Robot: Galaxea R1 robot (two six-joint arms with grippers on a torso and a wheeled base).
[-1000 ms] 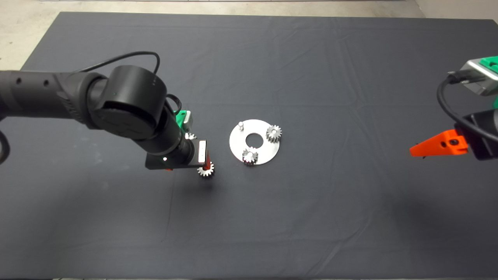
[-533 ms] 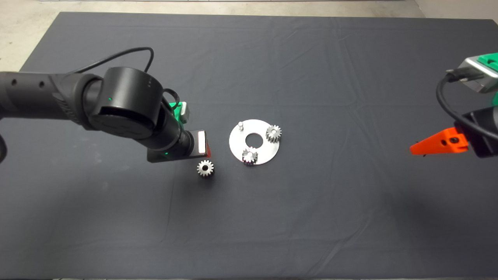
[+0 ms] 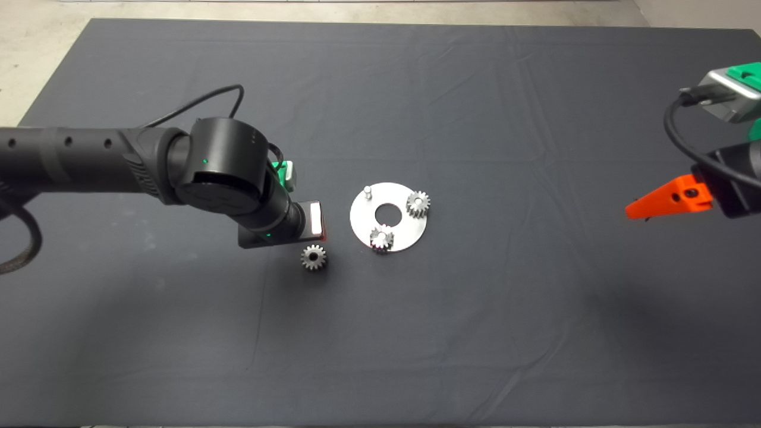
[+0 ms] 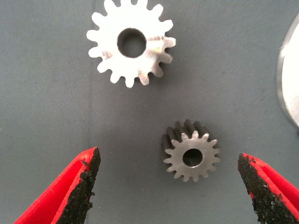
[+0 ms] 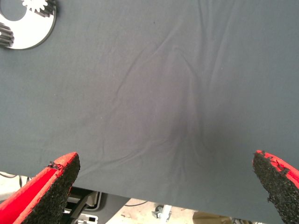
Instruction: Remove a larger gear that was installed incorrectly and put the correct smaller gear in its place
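My left gripper (image 4: 170, 186) is open and points down at the mat (image 3: 475, 333) just left of the round steel plate (image 3: 399, 238). The smaller gear (image 4: 191, 156) lies flat on the mat between its red fingers (image 4: 86, 184), touching neither. In the head view that smaller gear (image 3: 313, 257) sits just in front of the left wrist. The larger gear (image 4: 131, 43), wider and deep-toothed, lies flat a little beyond it; the arm hides it in the head view. The plate carries two small gears (image 3: 418, 204) (image 3: 381, 238) and one bare peg (image 3: 368, 191).
My right gripper (image 5: 163, 186) is open and hangs above the mat's right side, far from the plate. Its orange-red finger (image 3: 666, 203) shows in the head view. The plate's edge (image 4: 289, 88) is close beside the left gripper. Bare floor lies beyond the mat's far edge.
The left gripper's finger covered the smaller gear a second ago. It has drawn back, and the gear lies uncovered in the same spot. The left arm has stretched out, and the right gripper barely moved.
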